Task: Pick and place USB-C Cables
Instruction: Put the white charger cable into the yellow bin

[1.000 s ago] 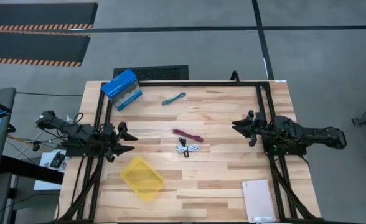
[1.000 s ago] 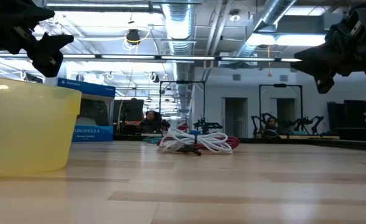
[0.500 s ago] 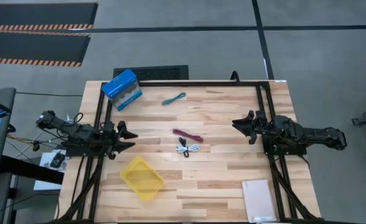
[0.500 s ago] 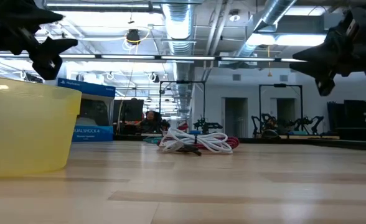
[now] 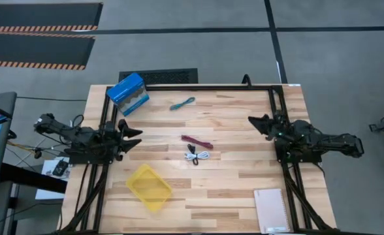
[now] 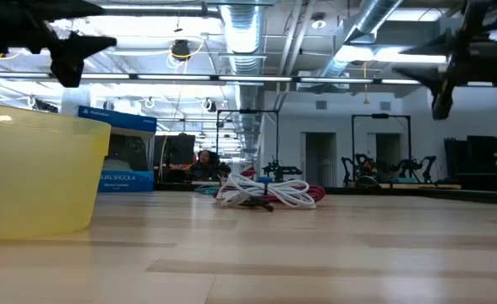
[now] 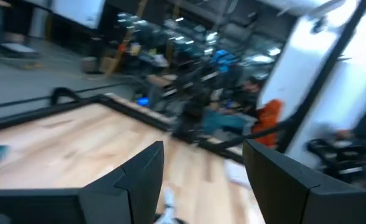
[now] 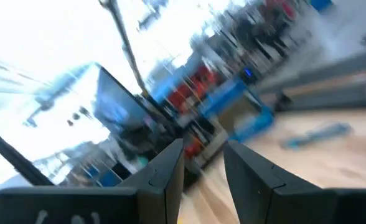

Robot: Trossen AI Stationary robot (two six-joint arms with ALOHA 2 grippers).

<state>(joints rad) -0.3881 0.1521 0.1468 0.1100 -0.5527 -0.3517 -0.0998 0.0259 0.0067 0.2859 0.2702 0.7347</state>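
Observation:
The cables lie loose on the wooden table in the high view: the teal cable (image 5: 182,103) toward the far edge, the dark red cable (image 5: 196,141) in the middle, the white cable (image 5: 202,156) and the black cable (image 5: 192,154) crossing each other just nearer. In the low view the white cable (image 6: 265,192) lies in front of the dark red cable (image 6: 318,194). My left gripper (image 5: 132,134) hangs open above the table's left side, well left of the cables. My right gripper (image 5: 253,121) hangs open above the right side, well right of them. Both wrist views are blurred.
A blue box (image 5: 127,93) stands at the far left corner. A yellow tray (image 5: 149,187) lies near the left front and fills the low view's left side (image 6: 29,177). A white notebook (image 5: 272,210) lies at the near right corner. Black frame rails run along the table's sides.
Both grippers have turned about their wrists and shifted slightly toward the far edge. In the low view both have risen a little. The cables have stayed where they were.

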